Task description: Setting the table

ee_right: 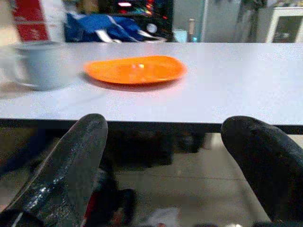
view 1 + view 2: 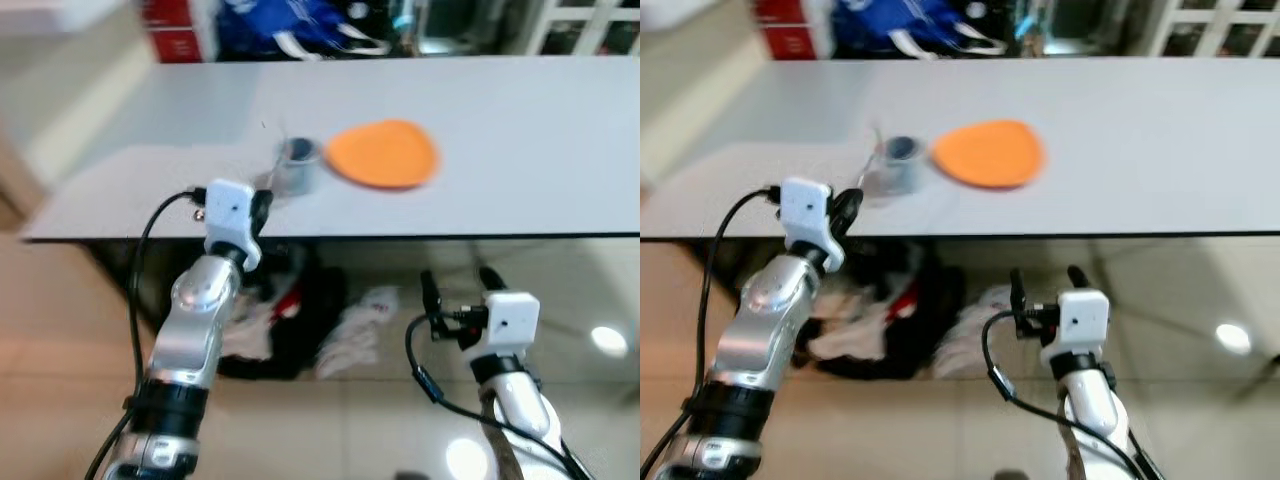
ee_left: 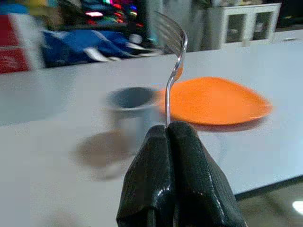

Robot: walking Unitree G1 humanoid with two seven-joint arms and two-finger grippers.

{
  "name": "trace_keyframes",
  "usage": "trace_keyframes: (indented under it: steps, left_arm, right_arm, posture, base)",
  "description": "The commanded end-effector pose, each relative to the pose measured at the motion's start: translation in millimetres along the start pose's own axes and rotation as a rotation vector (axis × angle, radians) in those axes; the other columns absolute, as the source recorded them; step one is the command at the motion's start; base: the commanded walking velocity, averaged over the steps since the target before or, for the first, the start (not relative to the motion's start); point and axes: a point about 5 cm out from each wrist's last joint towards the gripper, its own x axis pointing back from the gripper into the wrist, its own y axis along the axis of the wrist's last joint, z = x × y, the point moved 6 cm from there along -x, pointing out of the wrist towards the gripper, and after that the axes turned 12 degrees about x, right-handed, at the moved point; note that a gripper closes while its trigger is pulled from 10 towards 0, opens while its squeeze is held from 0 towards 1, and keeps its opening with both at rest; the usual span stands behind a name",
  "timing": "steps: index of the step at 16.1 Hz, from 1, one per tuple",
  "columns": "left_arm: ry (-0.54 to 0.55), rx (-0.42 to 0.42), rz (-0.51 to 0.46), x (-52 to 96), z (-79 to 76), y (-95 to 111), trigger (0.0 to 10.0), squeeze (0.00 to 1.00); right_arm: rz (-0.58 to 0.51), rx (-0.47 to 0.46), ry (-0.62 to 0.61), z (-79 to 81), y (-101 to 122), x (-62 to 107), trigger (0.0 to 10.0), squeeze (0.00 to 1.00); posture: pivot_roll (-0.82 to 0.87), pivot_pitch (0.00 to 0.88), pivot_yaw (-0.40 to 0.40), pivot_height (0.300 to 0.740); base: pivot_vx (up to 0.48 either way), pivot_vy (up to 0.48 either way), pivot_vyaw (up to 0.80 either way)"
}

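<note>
Plate (image 2: 382,153) and cup (image 2: 297,165) already sat side by side on the bench (image 2: 540,140), so setting looked partly done. The fork (image 3: 173,61) was not yet laid: the left gripper (image 3: 171,137) held it clenched by the handle, tines up, near the bench's front edge beside the cup. The left wrist view made that fork plain; the eye views barely did. The right gripper (image 1: 165,156) hung spread and empty in front of the bench edge.
</note>
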Motion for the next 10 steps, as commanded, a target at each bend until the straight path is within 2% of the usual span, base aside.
trace_keyframes:
  steps: [1, 2, 4, 7, 10]
  left_arm:
    - [-0.001, -0.018, -0.013, -0.6, 5.2, 6.2, 0.0, 0.0]
    - [-0.002, -0.015, -0.012, -0.9, 5.5, 6.2, 0.0, 0.0]
    - [-0.002, -0.011, -0.01, -1.6, 6.2, 6.0, 0.0, 0.0]
    - [0.005, -0.003, -0.008, -2.2, 7.1, 5.5, 0.0, 0.0]
    - [0.047, -0.006, -0.004, -2.6, 14.5, 4.4, 0.0, 0.0]
  right_arm:
    - [-0.027, 0.004, -0.01, -1.9, 7.1, -1.8, 10.0, 0.0]
    - [-0.021, 0.009, -0.01, -1.8, 6.3, -1.4, 10.0, 0.0]
    - [-0.011, 0.0, -0.014, -2.5, 4.7, -1.3, 10.0, 0.0]
    - [-0.017, 0.009, -0.014, -3.8, 6.4, -0.8, 10.0, 0.0]
    - [-0.015, 0.013, -0.01, -3.1, 6.4, -0.7, 10.0, 0.0]
  posture:
    - [-0.14, 0.0, 0.061, 0.736]
    - [-0.14, 0.001, 0.061, 0.736]
    - [-0.14, 0.003, 0.063, 0.736]
    - [-0.14, 0.006, 0.063, 0.736]
    - [-0.14, 0.005, 0.063, 0.736]
  base:
    - [0.266, -0.398, 0.0]
    - [0.266, -0.394, 0.0]
    - [0.274, -0.392, -0.62]
    - [0.29, -0.379, 0.0]
    - [0.325, -0.349, 0.0]
